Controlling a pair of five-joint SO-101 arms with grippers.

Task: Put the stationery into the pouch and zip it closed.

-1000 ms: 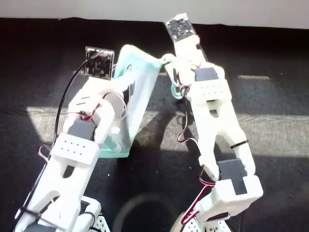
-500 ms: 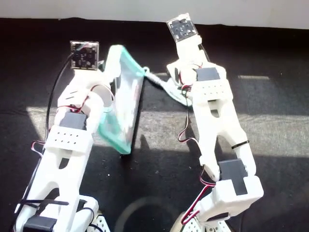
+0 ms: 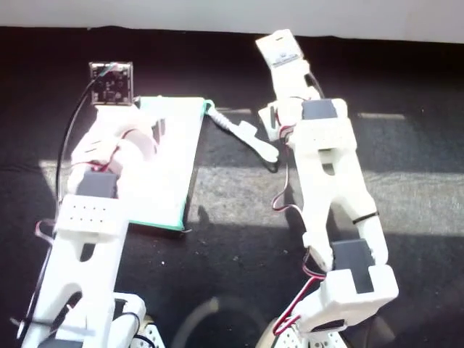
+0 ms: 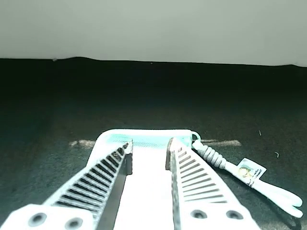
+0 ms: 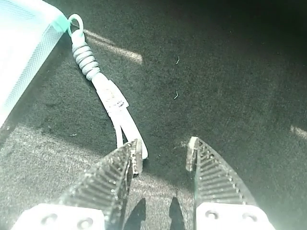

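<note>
Two arms stand side by side over a black table [image 3: 406,87]. We find the pouch [image 3: 181,152], pale with a teal edge, lying flat on the table beneath the left arm, partly in a band of sunlight.

The left gripper [image 4: 148,154] hangs directly above the pouch. Its ribbed fingers [image 4: 184,165] are spread apart with the pouch's surface showing in the gap, and nothing is clamped between them. We record this claw as released.

A pale cord [image 3: 243,130] runs from a small ring [image 5: 74,21] at the pouch's far corner, on the side facing the right arm. It lies loose on the table, knotted near the ring. A small tag [image 5: 114,99] sits further along, and the cord ends in a flat loop.

The right gripper [image 5: 163,147] is low over the table at the loop end of the cord, well apart from the pouch itself. Its fingers are parted and grasp nothing. One fingertip sits over or just beside the loop; we cannot tell whether it touches.

We cannot tell whether the pouch's zip is drawn.
</note>
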